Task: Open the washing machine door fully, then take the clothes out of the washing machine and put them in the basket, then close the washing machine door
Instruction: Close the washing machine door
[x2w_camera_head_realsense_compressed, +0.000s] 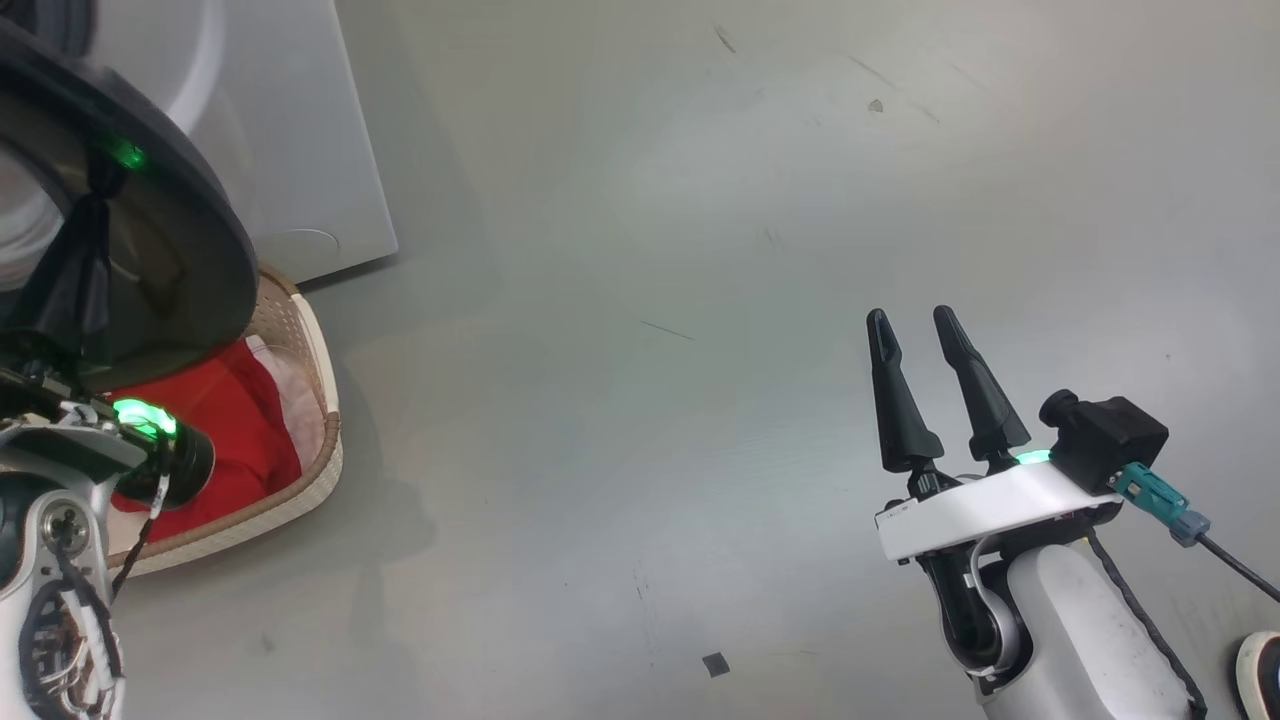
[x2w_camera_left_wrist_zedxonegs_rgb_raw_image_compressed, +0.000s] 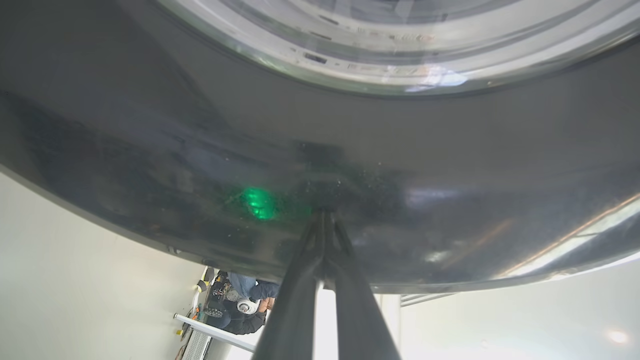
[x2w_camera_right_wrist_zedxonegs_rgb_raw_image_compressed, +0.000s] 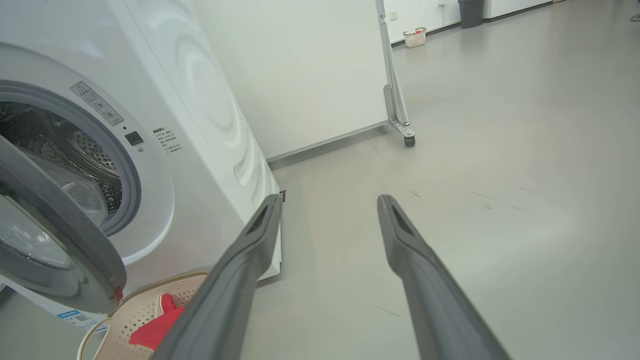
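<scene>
Where the left claw (x2w_camera_left_wrist_zedxonegs_rgb_raw_image_compressed: 324, 217) meets the washing machine door (x2w_camera_head_realsense_compressed: 200, 260): its two fingers are pressed together with nothing between them. The tips rest against the glossy black rim, and a green glow reflects just beside them.
Washing machine door: swung out from the machine's front and cut off by the head view's left edge. Its lower edge overhangs the basket.
Washing machine (x2w_camera_right_wrist_zedxonegs_rgb_raw_image_compressed: 200, 150): white body behind the door. In the right wrist view the perforated drum (x2w_camera_right_wrist_zedxonegs_rgb_raw_image_compressed: 90, 150) shows through the opening, its lower part hidden by the door.
Basket (x2w_camera_head_realsense_compressed: 322, 440): on the floor at the machine's foot, about half of it hidden under the door and the left wrist.
Clothes (x2w_camera_head_realsense_compressed: 235, 420): red fabric lying in the basket, with a pale part at its right. How far it extends under the door cannot be told.
Person (x2w_camera_left_wrist_zedxonegs_rgb_raw_image_compressed: 245, 312): far off below the door's edge in the left wrist view, too small to make out further.
Floor (x2w_camera_head_realsense_compressed: 650, 250): grey and scuffed, between the basket and the right arm.
Right claw (x2w_camera_head_realsense_compressed: 910, 318): fingers spread apart and empty, over bare floor, well apart from the basket. Its wrist cable is cut off by the right edge.
</scene>
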